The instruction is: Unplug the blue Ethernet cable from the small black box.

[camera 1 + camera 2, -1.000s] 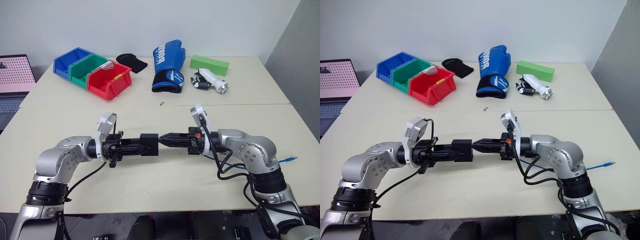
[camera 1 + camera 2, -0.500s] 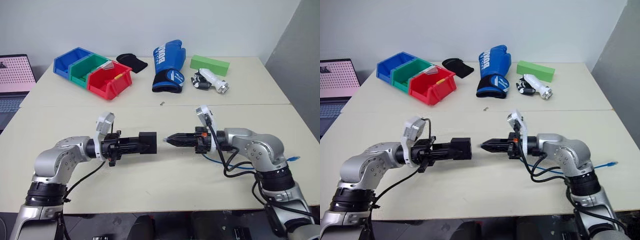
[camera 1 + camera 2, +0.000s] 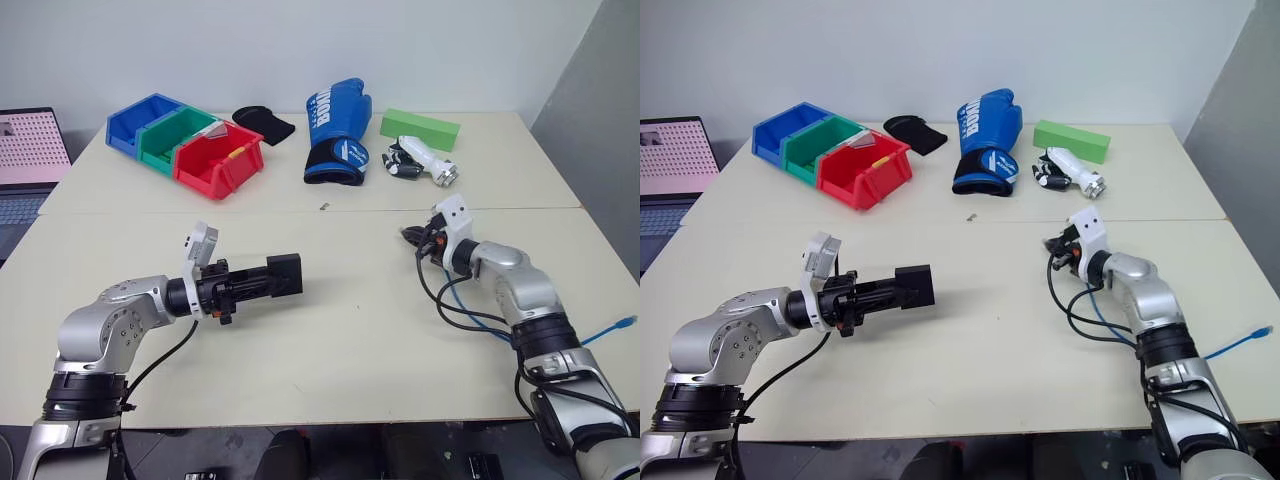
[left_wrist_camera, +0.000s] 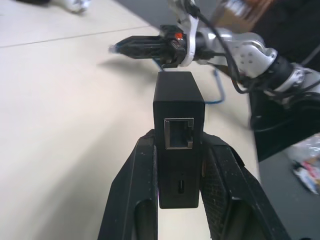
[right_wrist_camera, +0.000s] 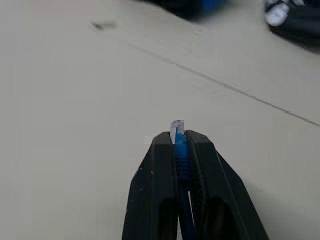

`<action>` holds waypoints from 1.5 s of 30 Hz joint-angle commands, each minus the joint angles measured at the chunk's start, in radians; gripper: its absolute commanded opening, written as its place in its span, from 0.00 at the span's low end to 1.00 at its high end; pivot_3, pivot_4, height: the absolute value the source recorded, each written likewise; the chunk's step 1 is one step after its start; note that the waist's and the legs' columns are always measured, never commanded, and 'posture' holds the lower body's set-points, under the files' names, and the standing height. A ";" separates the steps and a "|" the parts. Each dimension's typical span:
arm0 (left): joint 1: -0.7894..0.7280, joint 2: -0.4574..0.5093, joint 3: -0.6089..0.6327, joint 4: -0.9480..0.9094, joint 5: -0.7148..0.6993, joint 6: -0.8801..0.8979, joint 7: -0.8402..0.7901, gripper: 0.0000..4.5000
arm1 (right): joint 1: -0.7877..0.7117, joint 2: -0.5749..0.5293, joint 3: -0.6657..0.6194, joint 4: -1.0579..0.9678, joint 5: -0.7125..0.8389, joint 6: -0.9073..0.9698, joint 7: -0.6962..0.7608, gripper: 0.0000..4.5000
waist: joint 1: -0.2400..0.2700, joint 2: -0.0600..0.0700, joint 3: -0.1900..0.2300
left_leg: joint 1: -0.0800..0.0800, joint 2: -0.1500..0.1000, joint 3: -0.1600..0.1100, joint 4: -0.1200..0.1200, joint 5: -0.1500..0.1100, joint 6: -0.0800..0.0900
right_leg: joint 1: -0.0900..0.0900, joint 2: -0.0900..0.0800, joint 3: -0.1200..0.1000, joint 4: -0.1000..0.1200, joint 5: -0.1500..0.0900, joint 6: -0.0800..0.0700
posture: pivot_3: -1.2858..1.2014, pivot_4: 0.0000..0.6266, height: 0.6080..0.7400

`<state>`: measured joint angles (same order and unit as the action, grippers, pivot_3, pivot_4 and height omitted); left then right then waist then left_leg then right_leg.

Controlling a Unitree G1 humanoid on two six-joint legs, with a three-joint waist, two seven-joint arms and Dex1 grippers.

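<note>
Our left gripper (image 4: pixel 179 165) is clamped on the small black box (image 4: pixel 178 112), its two black fingers (image 4: pixel 137 190) pressing the box's opposite sides so that the box juts out past the fingertips, held above the table (image 3: pixel 350 330) with its port side facing back toward the wrist; in the left wrist view that square port stands open with no plug in it. Our right gripper (image 5: pixel 179 141) is pinched tight on the blue Ethernet cable (image 5: pixel 181 155), the clear plug poking just beyond the fingertips and the blue cord running back between the fingers. In the head views the two grippers are well apart, the box off to the left of the right gripper (image 3: pixel 412 238) with bare tabletop between them. From the right gripper the blue cable trails back beside the forearm, mixed with black robot wires (image 3: pixel 440 305), and its far end (image 3: pixel 625 322) shows near the table's right edge. Farther out beyond both grippers, along the back of the table, lie a blue boxing glove (image 3: pixel 337 130), a green block (image 3: pixel 419 128), a white and black tool (image 3: pixel 420 162), a black fabric item (image 3: pixel 264 124) and three bins (image 3: pixel 185 145) in blue, green and red. A laptop (image 3: pixel 30 160) sits beyond the table's left edge.
</note>
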<state>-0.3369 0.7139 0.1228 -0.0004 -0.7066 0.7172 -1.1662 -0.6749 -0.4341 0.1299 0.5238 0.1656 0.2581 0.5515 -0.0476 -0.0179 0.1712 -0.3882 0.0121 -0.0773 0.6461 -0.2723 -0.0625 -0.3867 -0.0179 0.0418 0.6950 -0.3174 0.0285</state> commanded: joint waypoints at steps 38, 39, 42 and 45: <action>0.095 -0.340 0.147 0.471 0.500 -0.960 0.828 0.64 | 0.005 -0.061 0.139 -0.709 0.161 0.222 0.441 0.76 | 0.016 -0.001 -0.001 | -0.004 -0.001 -0.003 0.006 0.000 0.000 | -0.002 -0.003 -0.003 0.002 0.001 0.001 | 0.52 0.24 1.00; 0.115 -0.342 0.149 0.437 0.485 -0.920 0.824 0.70 | 0.010 -0.062 0.138 -0.712 0.161 0.224 0.440 0.76 | 0.015 -0.001 -0.001 | -0.004 -0.001 -0.003 0.006 0.000 0.000 | -0.001 -0.003 -0.003 0.002 0.001 0.001 | 0.52 0.24 1.00; 0.199 -0.329 0.162 0.250 0.408 -0.735 0.811 0.78 | 0.033 -0.076 0.126 -0.719 0.163 0.234 0.433 0.76 | 0.012 -0.001 -0.001 | -0.004 0.000 -0.003 0.006 0.000 0.000 | -0.002 -0.003 -0.002 0.002 0.001 0.001 | 0.52 0.24 1.00; 0.276 -0.274 0.164 0.065 0.409 -0.561 0.838 0.78 | 0.075 -0.098 0.094 -0.714 0.166 0.243 0.416 0.76 | 0.012 -0.002 -0.001 | -0.004 0.000 -0.003 0.005 0.000 0.000 | -0.001 -0.004 -0.002 0.002 0.001 0.001 | 0.52 0.24 1.00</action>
<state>-0.1086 0.3978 0.2724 0.1936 -0.2931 0.0293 -0.3452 -0.6232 -0.5102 0.2688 -0.1655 0.3267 0.4973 0.9793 -0.0361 -0.0195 0.1699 -0.3924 0.0129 -0.0807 0.6513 -0.2724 -0.0623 -0.3880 -0.0218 0.0398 0.6965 -0.3169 0.0291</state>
